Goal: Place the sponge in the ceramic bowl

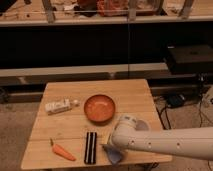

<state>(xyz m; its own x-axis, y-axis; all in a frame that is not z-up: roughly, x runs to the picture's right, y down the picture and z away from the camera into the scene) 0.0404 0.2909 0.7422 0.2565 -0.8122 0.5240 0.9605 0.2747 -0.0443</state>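
Observation:
The orange-brown ceramic bowl [100,108] sits in the middle of the wooden table [130,95] and holds nothing. The blue-grey sponge [115,156] lies at the table's front edge, right of the black bar, and only part of it shows. My gripper [111,147] points down right over the sponge at the end of the white arm, which reaches in from the right. The arm's wrist hides the rest of the sponge and where the gripper meets it.
A black ridged bar [90,147] lies just left of the sponge. An orange carrot [64,151] is at the front left. A white bottle [58,106] rests left of the bowl. Dark shelving stands behind the table.

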